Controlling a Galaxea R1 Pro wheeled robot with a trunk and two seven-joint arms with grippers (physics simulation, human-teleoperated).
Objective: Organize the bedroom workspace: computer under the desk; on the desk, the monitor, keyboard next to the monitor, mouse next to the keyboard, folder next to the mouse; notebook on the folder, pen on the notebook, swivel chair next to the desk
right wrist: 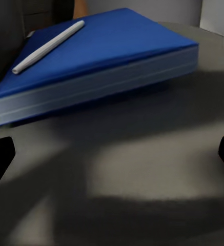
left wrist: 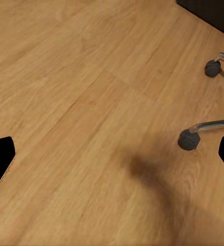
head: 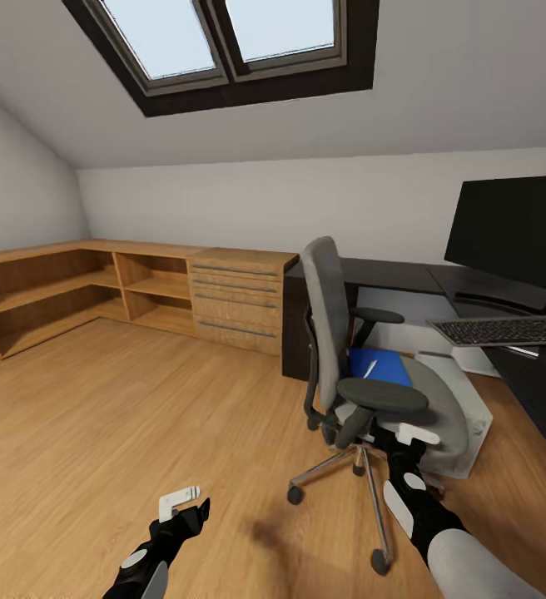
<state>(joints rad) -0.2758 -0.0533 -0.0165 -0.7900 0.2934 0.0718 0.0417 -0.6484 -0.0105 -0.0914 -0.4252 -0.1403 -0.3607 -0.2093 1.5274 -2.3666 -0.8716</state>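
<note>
So here's where we're at: our right gripper (head: 412,434) is parked right at the front edge of the swivel chair (head: 364,366) seat, fingers spread wide with nothing between them. In the right wrist view the two dark fingertips sit at the far sides with bare grey seat cushion in between, so we're definitely not holding anything yet.

Straight ahead of that gripper, a bit further in on the seat, lies the blue folder (right wrist: 99,66). It's flat on the cushion with one corner turned toward us, its long side running diagonally across the gripper's line of approach rather than square to it. The pen (right wrist: 47,46) is resting on top of the folder, lying roughly along that same diagonal, toward the far side from the fingers. We'd guess it could roll off if we tilt the folder during a grab.

Our left gripper (head: 186,503) hangs well off to the side over the bare wooden floor (left wrist: 91,102), also open, near the chair's casters but nowhere close to the seat. So the right arm is clearly the one for the job.

Beyond the chair, the desk (head: 389,274) carries the keyboard (head: 506,330) and the monitor (head: 514,229), and the computer (head: 473,416) sits on the floor past the seat.
</note>
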